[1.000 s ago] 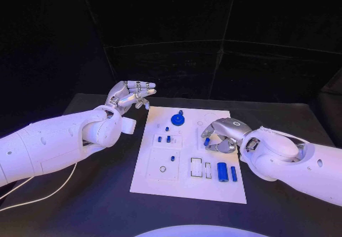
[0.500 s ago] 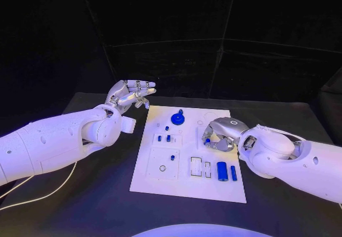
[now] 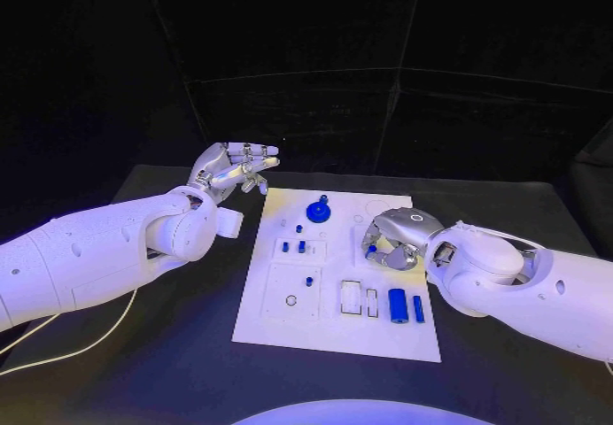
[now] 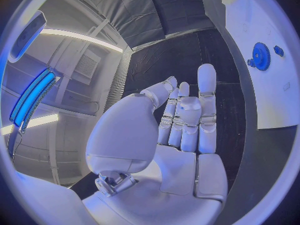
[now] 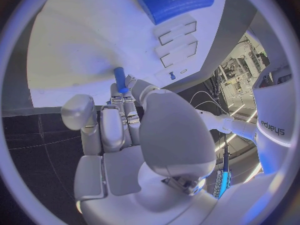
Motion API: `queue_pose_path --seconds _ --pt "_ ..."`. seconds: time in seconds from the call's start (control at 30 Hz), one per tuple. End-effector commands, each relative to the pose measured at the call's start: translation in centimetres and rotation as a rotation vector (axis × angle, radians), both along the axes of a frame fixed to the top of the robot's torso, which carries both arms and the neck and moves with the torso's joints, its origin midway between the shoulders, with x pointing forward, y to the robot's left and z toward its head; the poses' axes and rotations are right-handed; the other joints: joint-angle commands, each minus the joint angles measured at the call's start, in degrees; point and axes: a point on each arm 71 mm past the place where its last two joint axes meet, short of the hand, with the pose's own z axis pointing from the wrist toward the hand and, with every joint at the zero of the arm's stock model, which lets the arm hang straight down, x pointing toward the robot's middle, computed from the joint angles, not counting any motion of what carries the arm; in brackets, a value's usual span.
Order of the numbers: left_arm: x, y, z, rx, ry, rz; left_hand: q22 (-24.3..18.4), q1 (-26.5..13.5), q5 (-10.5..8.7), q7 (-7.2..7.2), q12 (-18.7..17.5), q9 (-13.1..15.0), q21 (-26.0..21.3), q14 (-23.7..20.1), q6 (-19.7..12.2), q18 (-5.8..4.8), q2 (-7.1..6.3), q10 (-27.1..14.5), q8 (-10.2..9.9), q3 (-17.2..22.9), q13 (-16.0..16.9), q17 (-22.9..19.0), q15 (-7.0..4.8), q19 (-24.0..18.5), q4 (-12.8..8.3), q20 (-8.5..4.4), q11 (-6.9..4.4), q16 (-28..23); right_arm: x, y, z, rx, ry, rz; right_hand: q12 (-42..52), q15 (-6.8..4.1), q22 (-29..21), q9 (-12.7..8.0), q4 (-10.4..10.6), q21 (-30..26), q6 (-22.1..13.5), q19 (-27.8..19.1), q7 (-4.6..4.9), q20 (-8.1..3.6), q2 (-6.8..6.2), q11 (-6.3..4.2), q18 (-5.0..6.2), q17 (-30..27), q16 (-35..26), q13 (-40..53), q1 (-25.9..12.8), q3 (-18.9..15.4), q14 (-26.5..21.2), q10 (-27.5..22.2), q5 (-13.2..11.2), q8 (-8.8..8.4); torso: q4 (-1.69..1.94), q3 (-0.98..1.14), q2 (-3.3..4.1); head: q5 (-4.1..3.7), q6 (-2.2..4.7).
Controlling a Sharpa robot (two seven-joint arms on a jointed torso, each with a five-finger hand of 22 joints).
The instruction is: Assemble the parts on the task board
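Note:
The white task board lies mid-table. My right hand hovers low over its right middle and pinches a small blue peg; in the right wrist view the peg stands with its tip at the board. My left hand is raised beyond the board's far left corner, fingers apart and holding nothing; the left wrist view shows its palm bare. A blue gear sits at the far end. A blue cylinder and a thin blue bar lie near the right front.
Small blue pegs stand in the board's left half, one more nearer me. Two rectangular slots open beside the cylinder. A white cable runs over the table under my left arm.
My right hand with the peg has edged slightly toward the board's far side and rolled a little. The left hand has stayed where it was.

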Motion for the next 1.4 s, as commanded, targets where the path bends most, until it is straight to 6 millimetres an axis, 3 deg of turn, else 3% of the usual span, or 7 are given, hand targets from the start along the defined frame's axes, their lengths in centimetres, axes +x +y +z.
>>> queue_pose_path --seconds 0.03,0.63,0.87,1.17,1.4 --pt "0.0 -0.1 0.1 -0.007 0.002 -0.013 -0.06 -0.04 -0.07 0.18 0.19 0.01 -0.39 -0.38 -0.05 0.75 0.4 -0.51 0.2 -0.24 0.09 -0.09 -0.19 -0.1 -0.18 0.03 0.01 -0.18 0.0 -0.1 -0.3 -0.028 0.001 -0.005 -0.69 0.26 -0.15 -0.14 0.1 0.04 -0.69 0.0 0.26 0.3 -1.22 0.36 0.43 -0.16 0.01 -0.12 -0.4 0.55 1.16 -1.09 -0.38 -0.61 0.03 -0.04 -0.02 -0.09 -0.09" --pt "0.0 0.0 0.1 -0.007 0.003 -0.013 -0.09 -0.11 -0.07 0.19 0.2 0.0 -0.43 -0.42 -0.11 0.75 0.39 -0.61 0.18 -0.31 0.08 -0.15 -0.18 -0.1 -0.15 0.04 0.03 -0.2 0.0 0.0 -0.3 -0.033 0.0 -0.008 -1.07 0.29 -0.33 -0.16 0.3 -0.07 -1.37 -0.09 0.16 0.38 -2.0 0.39 0.47 -0.32 -0.06 -0.01 -1.19 1.14 1.11 -1.18 -0.36 -0.77 0.05 -0.03 -0.05 -0.24 -0.23" --pt "0.0 0.0 0.1 -0.007 0.003 -0.013 -0.09 -0.11 -0.07 0.19 0.2 0.0 -0.43 -0.42 -0.11 0.75 0.39 -0.61 0.18 -0.31 0.08 -0.15 -0.18 -0.1 -0.15 0.04 0.03 -0.2 0.0 0.0 -0.1 -0.014 -0.016 -0.008 -0.64 0.02 -0.18 -0.1 0.26 0.02 -1.54 -0.02 -0.02 0.23 -1.59 0.02 0.48 -0.23 -0.02 0.21 -1.05 2.28 1.14 0.22 -0.21 -0.68 0.03 0.0 -0.05 -0.22 -0.25" --pt "0.0 0.0 0.1 -0.007 0.003 -0.013 -0.09 -0.11 -0.07 0.19 0.2 0.0 -0.43 -0.42 -0.11 0.75 0.39 -0.61 0.18 -0.31 0.08 -0.15 -0.18 -0.1 -0.15 0.04 0.03 -0.2 -0.4 0.4 0.6 0.056 -0.062 0.02 2.31 -1.26 5.28 0.53 -1.84 3.08 1.57 2.11 -0.61 -0.94 0.2 -1.51 -0.45 0.97 0.64 1.91 1.2 4.82 1.49 7.74 -0.16 0.87 0.0 -0.01 -0.06 -0.26 -0.22" --pt "0.0 0.0 0.1 -0.007 0.003 -0.013 -0.09 -0.11 -0.07 0.19 0.2 0.0 -0.43 -0.42 -0.11 0.75 0.39 -0.61 0.18 -0.31 0.08 -0.15 -0.18 -0.1 -0.15 0.04 0.03 -0.2 -0.6 0.4 0.9 0.092 -0.08 0.024 2.22 -1.45 6.18 0.66 -2.05 3.64 2.56 2.42 -0.86 -1.17 0.55 -1.76 -0.61 1.36 0.85 2.24 0.93 5.42 1.58 8.54 -0.14 1.27 0.04 -0.01 -0.1 -0.3 -0.19"
